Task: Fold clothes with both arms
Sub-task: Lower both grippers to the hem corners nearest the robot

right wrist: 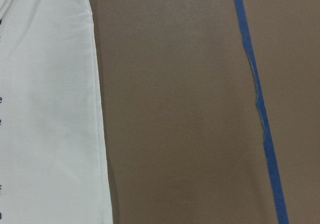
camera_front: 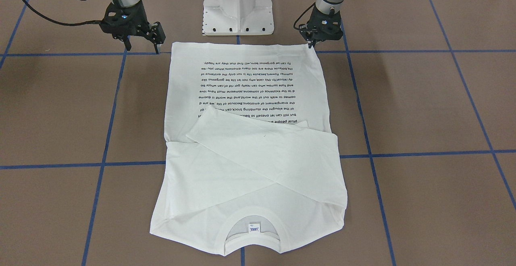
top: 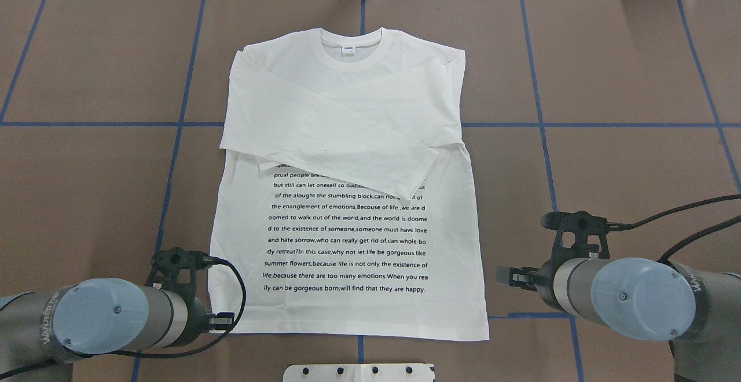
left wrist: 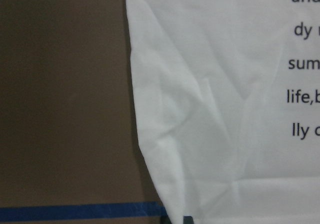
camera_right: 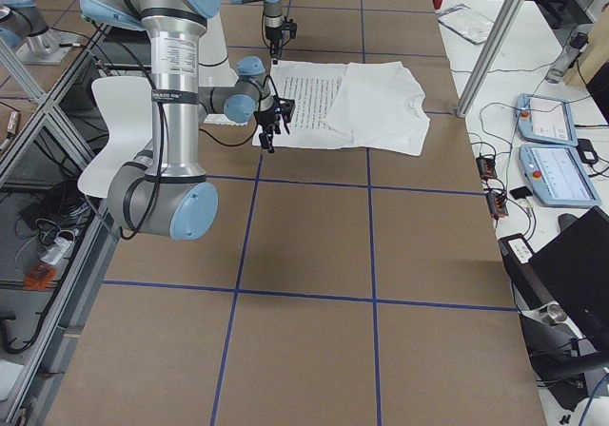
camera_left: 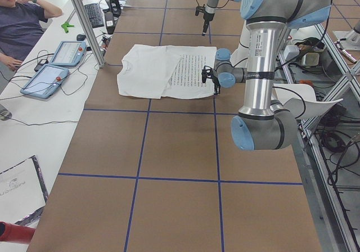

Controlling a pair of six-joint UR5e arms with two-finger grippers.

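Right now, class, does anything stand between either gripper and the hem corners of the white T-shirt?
Nothing visible does. The left gripper is at one hem corner of the T-shirt, and the right gripper is just outside the other, with only bare table between. The folded sleeves lie toward the collar end.

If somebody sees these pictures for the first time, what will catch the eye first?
A white T-shirt lies flat in the middle of the brown table, with lines of black text facing up and both sleeves crossed over its chest. The left claw and the right claw sit low near the two hem corners, on the robot's side.
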